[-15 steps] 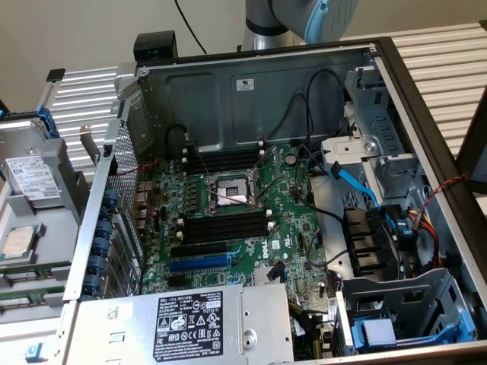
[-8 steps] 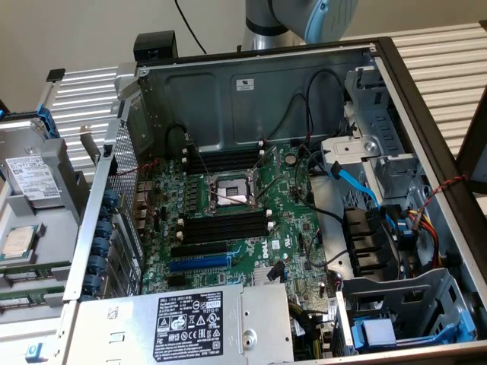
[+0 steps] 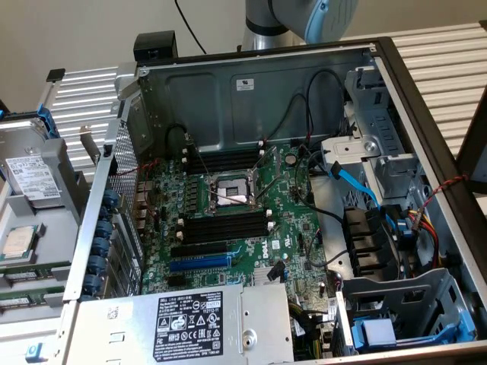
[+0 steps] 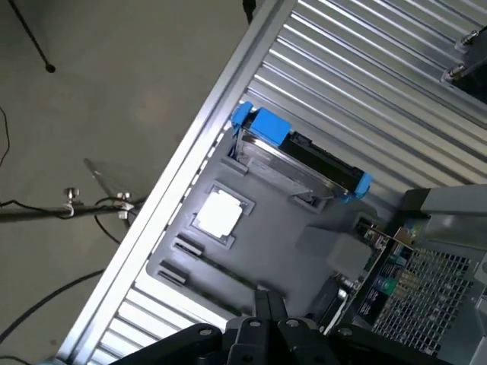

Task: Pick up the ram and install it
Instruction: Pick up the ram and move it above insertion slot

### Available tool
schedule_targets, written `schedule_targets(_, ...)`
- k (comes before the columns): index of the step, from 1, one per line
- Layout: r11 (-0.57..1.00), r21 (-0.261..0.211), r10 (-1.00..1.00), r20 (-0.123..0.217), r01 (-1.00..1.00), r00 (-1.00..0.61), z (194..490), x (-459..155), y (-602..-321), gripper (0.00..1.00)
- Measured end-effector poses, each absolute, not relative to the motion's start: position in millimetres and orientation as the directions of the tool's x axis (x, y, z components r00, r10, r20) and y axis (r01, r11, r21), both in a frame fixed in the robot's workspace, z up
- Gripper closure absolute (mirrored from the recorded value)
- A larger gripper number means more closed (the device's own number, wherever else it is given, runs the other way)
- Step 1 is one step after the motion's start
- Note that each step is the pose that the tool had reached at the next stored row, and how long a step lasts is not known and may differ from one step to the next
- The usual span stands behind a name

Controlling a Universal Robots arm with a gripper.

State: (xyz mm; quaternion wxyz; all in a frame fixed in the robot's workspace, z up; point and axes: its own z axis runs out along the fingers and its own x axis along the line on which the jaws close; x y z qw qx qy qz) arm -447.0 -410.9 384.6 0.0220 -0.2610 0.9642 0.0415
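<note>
The gripper (image 4: 266, 298) is seen fully closed, nothing clamped, held high above the grey tray (image 4: 281, 228). The ram (image 4: 224, 268) is laid edge-up along the tray's edge opposite the hard drive (image 4: 300, 156), beside the processor (image 4: 221, 213).

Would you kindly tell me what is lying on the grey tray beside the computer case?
On the tray: a hard drive in a blue bracket, a square processor, and thin green sticks standing in grooves. The case wall hides the tray's edge beside it.
</note>
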Motion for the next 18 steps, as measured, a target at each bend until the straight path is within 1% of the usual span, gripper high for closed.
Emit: schedule_targets(18, 0.652, 0.070, -0.753, -0.062, -0.755, -0.655, 381.7, -447.0, -410.9, 0.89)
